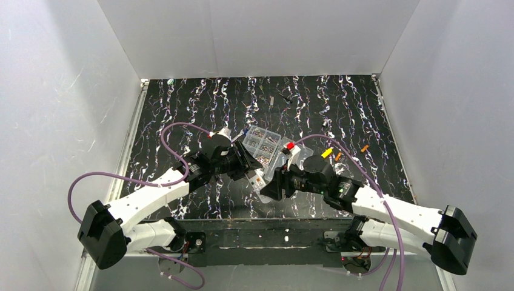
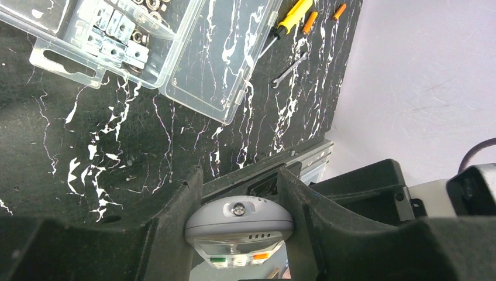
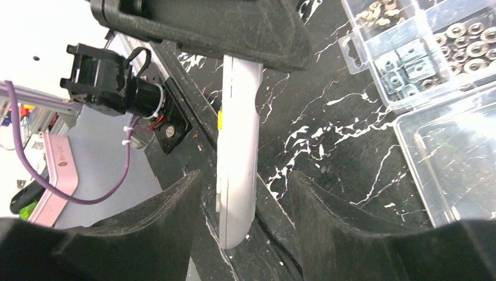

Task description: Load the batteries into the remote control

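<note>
The white remote control (image 2: 238,225) sits squeezed between my left gripper's (image 2: 240,175) two black fingers, its rounded end and orange button facing the camera. In the right wrist view the same remote control (image 3: 237,158) hangs edge-on over the table's near rail. My right gripper (image 3: 245,175) straddles its lower end, open, with a gap on each side. From above, both grippers (image 1: 250,167) (image 1: 271,183) meet at the table's front middle. Two orange batteries (image 1: 337,156) (image 1: 364,148) lie on the table to the right, also seen from the left wrist (image 2: 309,22) (image 2: 339,11).
A clear compartmented screw box (image 1: 263,145) with its lid open lies just behind the grippers. A yellow-handled screwdriver (image 1: 326,153) rests beside the batteries, and a small wrench (image 2: 290,69) lies nearby. White walls close in the black marbled table (image 1: 182,109).
</note>
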You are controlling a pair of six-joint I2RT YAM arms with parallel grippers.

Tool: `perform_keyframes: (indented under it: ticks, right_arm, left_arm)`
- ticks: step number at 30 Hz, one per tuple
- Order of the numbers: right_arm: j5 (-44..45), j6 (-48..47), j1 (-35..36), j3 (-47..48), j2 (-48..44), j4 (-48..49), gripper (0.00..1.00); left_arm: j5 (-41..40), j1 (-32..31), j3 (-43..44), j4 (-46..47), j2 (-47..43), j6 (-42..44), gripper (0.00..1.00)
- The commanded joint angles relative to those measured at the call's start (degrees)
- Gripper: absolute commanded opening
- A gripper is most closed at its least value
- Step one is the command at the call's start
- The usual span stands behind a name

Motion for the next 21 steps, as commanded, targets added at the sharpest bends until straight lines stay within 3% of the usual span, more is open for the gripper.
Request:
perform_keyframes:
  ticks: [1,13,21]
  right_arm:
    - [-4.06,1.30,-0.14,-1.80,-1.23,6.48,0.62]
    - [-5.71,1.30,-0.15,-2.16,2.28,8.45,0.47]
    - [-3.78,-0.67,-0.14,-1.06,3.31,4.28,0.22]
  left_arm:
    - [0.23,0.02,-0.10,0.25,-1.02,-0.45,0.00]
    - [0.69,0.06,0.08,1.76,0.43,-1.55,0.00]
    - [0.62,0.05,0.01,2.25,1.15,-2.53,0.03]
